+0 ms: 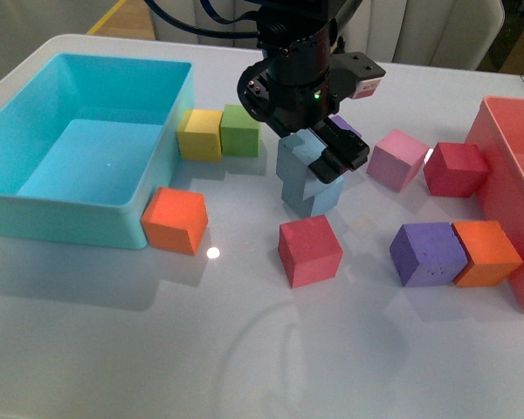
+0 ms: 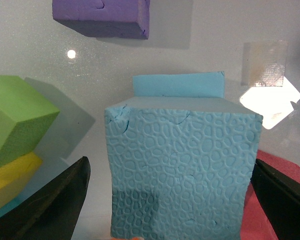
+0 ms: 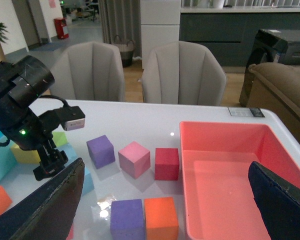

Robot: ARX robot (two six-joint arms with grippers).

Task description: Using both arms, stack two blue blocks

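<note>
Two light blue blocks are sitting one on top of the other near the middle of the white table point(image 1: 244, 349) in the front view, the upper blue block point(image 1: 299, 160) resting askew on the lower blue block point(image 1: 319, 197), with the left gripper point(image 1: 327, 150) reaching down over them from twelve o'clock. Its black fingers are flanking the upper block, though they are not pressing it. At nine o'clock from the stack a turquoise bin point(image 1: 35, 218) is standing, with an orange cube point(image 1: 175, 220) touching its near corner and a yellow cube point(image 1: 200, 133) and a green cube point(image 1: 240, 129) side by side at its far corner. A red cube point(image 1: 310, 250) is lying at six o'clock from the stack, a pink cube point(image 1: 399, 159) and a dark red cube point(image 1: 455, 168) at three o'clock, and a purple cube point(image 1: 428, 253) is touching another orange cube point(image 1: 486, 253) at four o'clock beside a pink tray point(image 1: 506, 157). In the left wrist view the upper blue block point(image 2: 182, 170) is filling the space between the two jaws, which are standing apart with a visible gap on each side; the lower block point(image 2: 178, 85) is peeking out behind it. In the right wrist view the right gripper point(image 3: 165, 200) is hanging above the table with its jaws spread wide and gripping nothing, the pink tray point(image 3: 230, 175) below it, and the left arm point(image 3: 20, 105) is working at nine o'clock.
</note>
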